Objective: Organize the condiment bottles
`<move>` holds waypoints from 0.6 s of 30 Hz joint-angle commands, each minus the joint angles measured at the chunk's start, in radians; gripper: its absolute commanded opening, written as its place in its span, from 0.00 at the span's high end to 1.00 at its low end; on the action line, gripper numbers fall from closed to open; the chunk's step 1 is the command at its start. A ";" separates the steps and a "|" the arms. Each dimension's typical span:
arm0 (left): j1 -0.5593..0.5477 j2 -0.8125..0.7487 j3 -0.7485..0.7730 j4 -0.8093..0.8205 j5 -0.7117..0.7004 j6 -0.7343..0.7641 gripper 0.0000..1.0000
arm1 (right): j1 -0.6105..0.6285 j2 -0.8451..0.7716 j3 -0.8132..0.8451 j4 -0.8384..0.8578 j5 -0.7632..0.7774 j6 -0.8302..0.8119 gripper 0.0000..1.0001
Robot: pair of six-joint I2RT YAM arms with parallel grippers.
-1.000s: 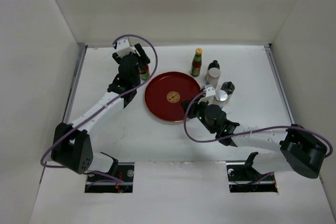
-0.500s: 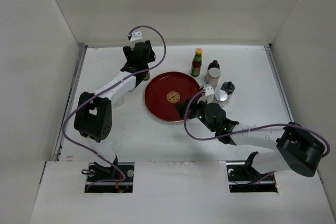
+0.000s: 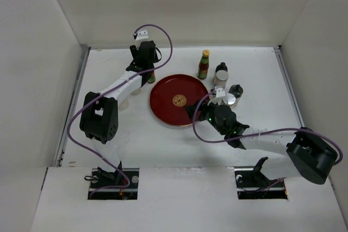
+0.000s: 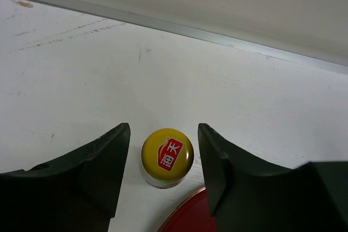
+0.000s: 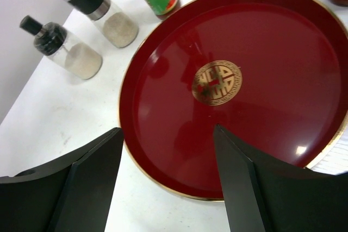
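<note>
Between spread left tool jaws: yellow-capped sauce bottle, not touching.

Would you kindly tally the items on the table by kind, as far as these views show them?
Red sauce bottles with yellow caps: 2
Clear glass shakers with black caps: 4
Round dark-red tray with gold emblem: 1
Silver-lidded jars: 2
Total: 9 visible in these views
</note>
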 commanded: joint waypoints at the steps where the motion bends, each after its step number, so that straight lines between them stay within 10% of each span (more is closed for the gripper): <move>1: 0.002 -0.001 0.038 0.007 -0.005 0.018 0.48 | -0.017 -0.032 -0.013 0.044 -0.010 0.017 0.26; 18: 0.010 -0.105 0.051 0.066 -0.013 0.051 0.86 | -0.023 -0.037 -0.016 0.046 -0.010 0.015 0.27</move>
